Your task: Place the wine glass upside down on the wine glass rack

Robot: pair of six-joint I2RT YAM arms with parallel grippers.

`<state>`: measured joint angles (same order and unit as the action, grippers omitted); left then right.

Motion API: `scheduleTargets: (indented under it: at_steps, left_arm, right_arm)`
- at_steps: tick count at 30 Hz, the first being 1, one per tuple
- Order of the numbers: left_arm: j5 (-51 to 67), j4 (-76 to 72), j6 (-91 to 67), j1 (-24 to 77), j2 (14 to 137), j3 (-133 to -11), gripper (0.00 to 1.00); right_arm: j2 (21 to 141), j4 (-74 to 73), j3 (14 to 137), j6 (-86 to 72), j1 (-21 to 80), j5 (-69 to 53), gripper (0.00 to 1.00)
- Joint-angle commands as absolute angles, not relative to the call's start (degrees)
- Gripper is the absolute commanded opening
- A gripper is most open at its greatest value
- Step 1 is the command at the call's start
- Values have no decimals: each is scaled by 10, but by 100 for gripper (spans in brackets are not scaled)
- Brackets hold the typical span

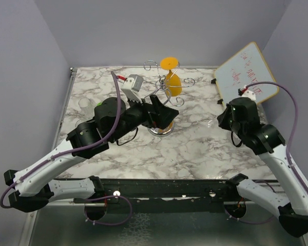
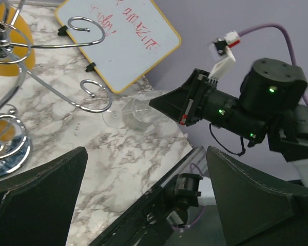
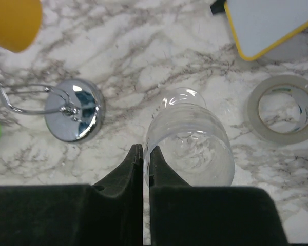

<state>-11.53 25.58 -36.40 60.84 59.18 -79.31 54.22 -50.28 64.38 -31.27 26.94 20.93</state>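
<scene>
A clear wine glass (image 3: 191, 143) is pinched at its rim by my right gripper (image 3: 143, 154), one finger inside the bowl and one outside. It also shows in the left wrist view (image 2: 131, 113), tilted low over the marble with its foot toward the rack. The chrome wine glass rack (image 1: 163, 91) stands at table centre, with its disc base (image 3: 74, 115) and scroll arms (image 2: 84, 31) in view. An orange glass (image 1: 172, 77) hangs upside down on it. My left gripper (image 2: 143, 205) is open and empty beside the rack (image 1: 161, 115).
A yellow-framed whiteboard (image 1: 246, 72) leans at the back right. A roll of clear tape (image 3: 282, 108) lies right of the glass. The table's near edge rail (image 2: 159, 195) shows at the bottom of the left wrist view. Grey walls enclose the table.
</scene>
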Motion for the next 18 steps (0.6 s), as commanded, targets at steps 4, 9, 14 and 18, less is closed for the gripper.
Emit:
scheduleTargets:
  at_steps: [4,9,14,18]
  left_arm:
    - [-85,143,-507,609,636,-805,99]
    - [-73,60,-571,609,670,-803,99]
    - [-34,4,-608,609,727,-845,99]
    - [-12,-40,-637,609,774,-876,99]
  right_arm:
    - [396,-326,645,-315,270,256,1]
    - [317,-242,644,-323,270,261,1]
    - [257,-181,645,-344,270,254,1]
    - [223,-115,628,-364,270,217,1]
